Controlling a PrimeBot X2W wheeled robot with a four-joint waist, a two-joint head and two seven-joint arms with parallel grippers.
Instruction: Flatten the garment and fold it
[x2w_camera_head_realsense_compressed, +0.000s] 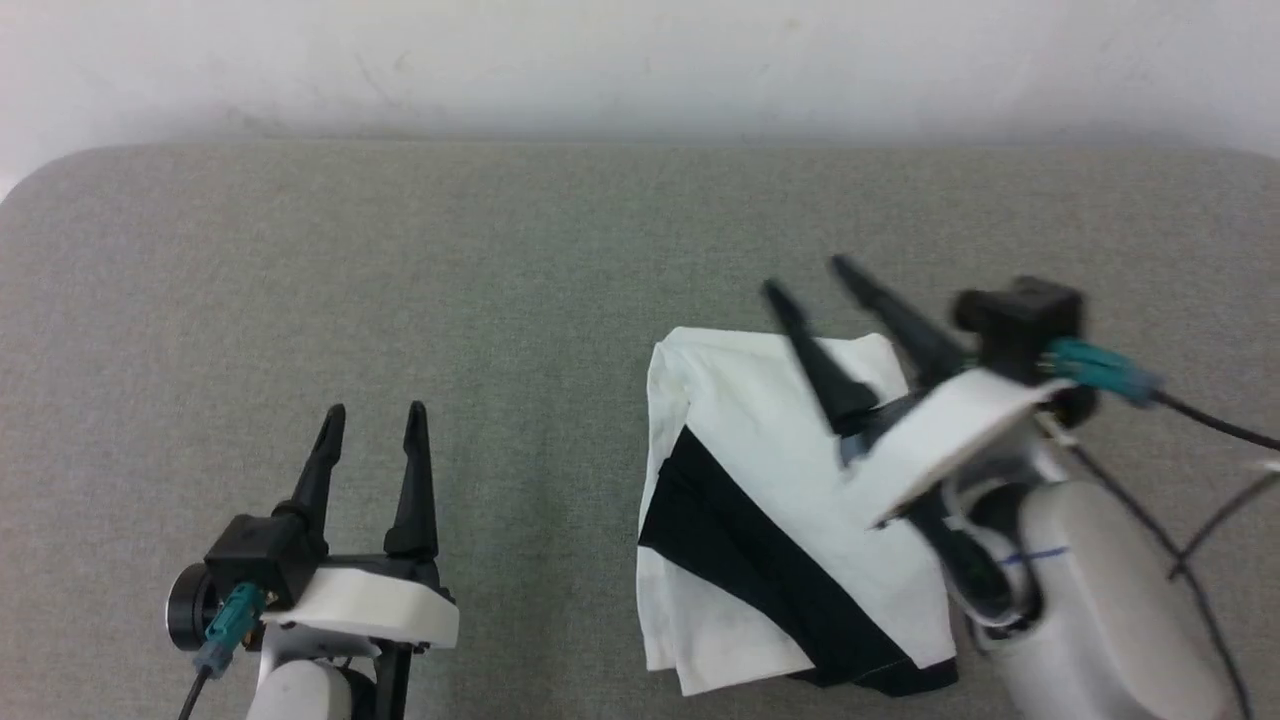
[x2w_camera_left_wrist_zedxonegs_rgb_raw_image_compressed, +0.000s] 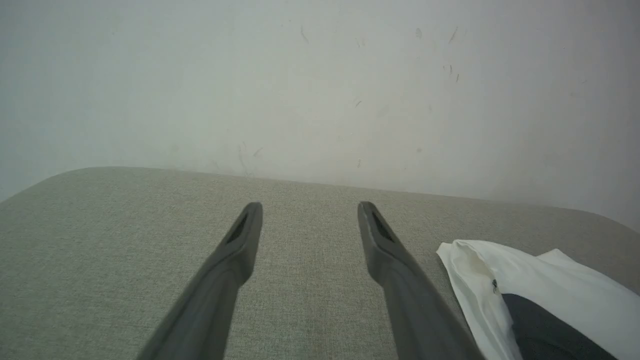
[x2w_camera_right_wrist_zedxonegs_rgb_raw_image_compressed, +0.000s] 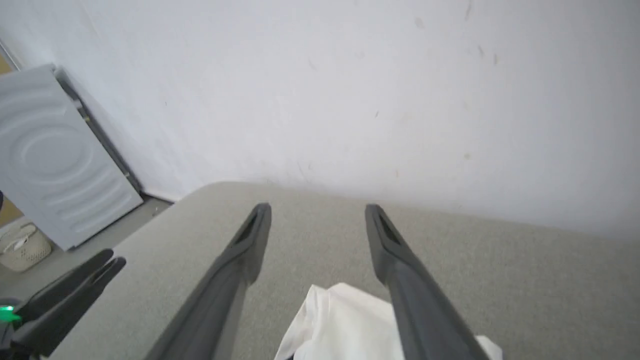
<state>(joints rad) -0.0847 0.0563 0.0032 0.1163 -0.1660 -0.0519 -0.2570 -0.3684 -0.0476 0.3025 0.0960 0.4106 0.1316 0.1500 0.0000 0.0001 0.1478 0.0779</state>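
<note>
- The garment (x2w_camera_head_realsense_compressed: 780, 500), a white T-shirt with a black band running diagonally across it, lies folded into a rough rectangle on a grey fabric-covered table (x2w_camera_head_realsense_compressed: 400, 250).
- The right gripper (x2w_camera_head_realsense_compressed: 805, 275) is over the garment's far right part. Its two dark fingers are spread apart with nothing between them, and the tips reach just past the garment's far edge.
- The left gripper (x2w_camera_head_realsense_compressed: 375, 409) is well to the left of the garment, its fingers likewise apart and empty.
- A pale wall (x2w_camera_head_realsense_compressed: 640, 60) rises beyond the garment.
</note>
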